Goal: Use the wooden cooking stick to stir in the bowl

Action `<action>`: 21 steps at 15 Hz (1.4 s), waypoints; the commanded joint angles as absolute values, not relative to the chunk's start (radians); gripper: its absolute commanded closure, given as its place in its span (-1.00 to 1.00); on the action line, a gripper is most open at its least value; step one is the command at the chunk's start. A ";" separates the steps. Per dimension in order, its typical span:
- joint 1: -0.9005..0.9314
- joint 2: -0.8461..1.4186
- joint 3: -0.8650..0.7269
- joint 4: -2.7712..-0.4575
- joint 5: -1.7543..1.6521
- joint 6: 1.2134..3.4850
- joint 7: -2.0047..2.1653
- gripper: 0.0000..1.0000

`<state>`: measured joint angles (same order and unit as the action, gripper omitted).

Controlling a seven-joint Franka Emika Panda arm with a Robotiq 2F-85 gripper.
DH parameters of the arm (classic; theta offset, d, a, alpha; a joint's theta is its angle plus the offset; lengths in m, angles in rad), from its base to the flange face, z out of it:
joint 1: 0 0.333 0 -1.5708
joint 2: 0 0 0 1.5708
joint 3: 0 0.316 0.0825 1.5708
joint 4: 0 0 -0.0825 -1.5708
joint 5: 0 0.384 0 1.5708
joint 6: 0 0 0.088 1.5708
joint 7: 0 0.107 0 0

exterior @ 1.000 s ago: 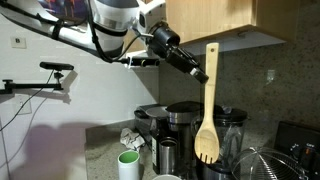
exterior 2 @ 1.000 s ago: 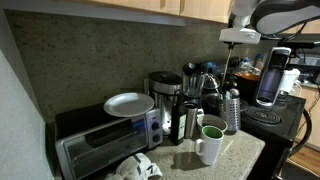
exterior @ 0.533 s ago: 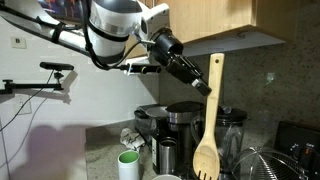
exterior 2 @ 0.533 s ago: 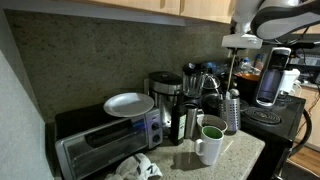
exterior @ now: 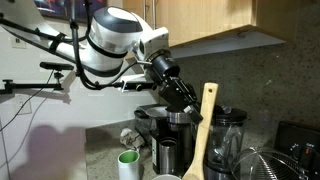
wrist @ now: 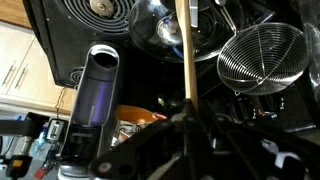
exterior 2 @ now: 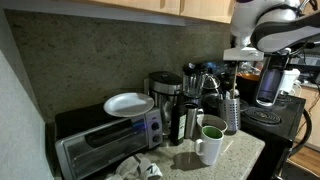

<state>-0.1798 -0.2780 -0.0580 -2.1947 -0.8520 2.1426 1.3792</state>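
Observation:
My gripper (exterior: 197, 112) is shut on the slim handle of the wooden cooking stick (exterior: 203, 135), a light-tan spatula that hangs tilted, paddle down, in front of the coffee maker. The paddle's lower end reaches the bottom edge of the exterior view, where a thin rim of the bowl (exterior: 168, 177) shows. In the wrist view the stick (wrist: 187, 55) runs straight away from my jaws (wrist: 187, 118) toward a round, shiny-looking vessel (wrist: 155, 25). In an exterior view my gripper (exterior 2: 234, 66) hangs above the counter's far end.
A white cup with green inside (exterior: 128, 166) (exterior 2: 211, 141), a steel tumbler (exterior: 166, 155) (exterior 2: 190, 122), a coffee maker (exterior: 183, 122), a blender (exterior: 231, 135) and a wire strainer (wrist: 262, 55) crowd the counter. A toaster oven (exterior 2: 100, 142) carries a plate (exterior 2: 128, 103). Stove burner (wrist: 97, 8).
My gripper has come down and toward the counter with the stick. The stick has tilted and its paddle has dropped to the bottom edge of the view.

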 commanded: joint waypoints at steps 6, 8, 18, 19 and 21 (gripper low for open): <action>-0.177 -0.297 -0.070 -2.292 -0.803 2.130 1.377 0.89; -0.178 -0.297 -0.070 -2.305 -0.803 2.130 1.380 0.90; -0.175 -0.296 -0.066 -2.339 -0.811 2.135 1.392 0.29; -0.175 -0.296 -0.066 -2.340 -0.811 2.135 1.392 0.16; -0.174 -0.297 -0.065 -2.339 -0.813 2.134 1.393 -0.12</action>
